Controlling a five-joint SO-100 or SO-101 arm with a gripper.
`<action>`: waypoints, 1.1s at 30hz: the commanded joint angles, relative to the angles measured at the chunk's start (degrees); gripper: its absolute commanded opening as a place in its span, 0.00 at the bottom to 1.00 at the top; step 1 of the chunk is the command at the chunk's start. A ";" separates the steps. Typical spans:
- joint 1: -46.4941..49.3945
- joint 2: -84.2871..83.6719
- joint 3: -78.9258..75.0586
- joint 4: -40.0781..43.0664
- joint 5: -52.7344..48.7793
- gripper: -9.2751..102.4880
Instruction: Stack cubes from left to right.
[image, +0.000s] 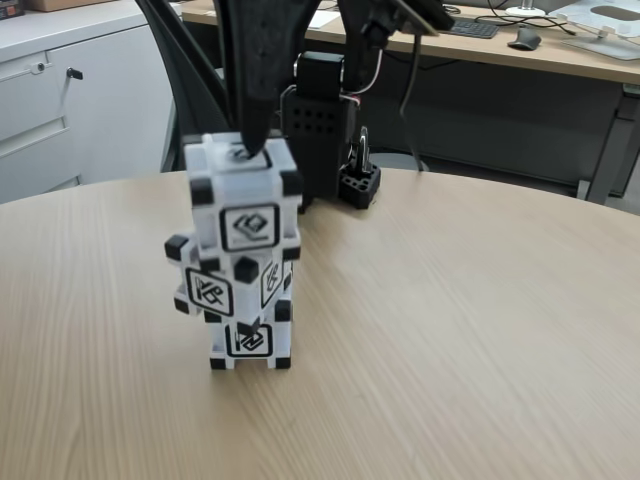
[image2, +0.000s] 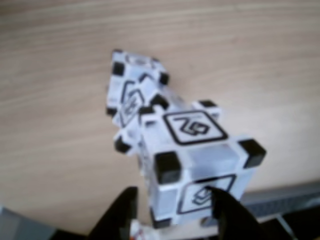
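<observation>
- On the table (image: 450, 330), three cubes stand as one stack: bottom cube (image: 250, 340), middle cube (image: 225, 285) turned askew on it, top cube (image: 245, 205) above.
- In the wrist view my gripper (image2: 175, 212) is at the top face of the top cube (image2: 200, 165).
- Whether I touch it or merely hover over it, I cannot tell.
- Behind the stack sits my black base (image: 320, 125).

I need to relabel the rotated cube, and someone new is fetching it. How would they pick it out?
On the round wooden table stands a three-cube tower. Take the middle cube: unlike the squarely aligned cubes above and below, it sits twisted, corners poking out sideways.
</observation>
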 joint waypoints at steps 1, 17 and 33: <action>0.18 0.09 -0.09 1.67 -0.26 0.25; 0.18 0.09 -0.09 1.67 0.70 0.15; 0.18 1.05 -0.97 1.67 0.35 0.08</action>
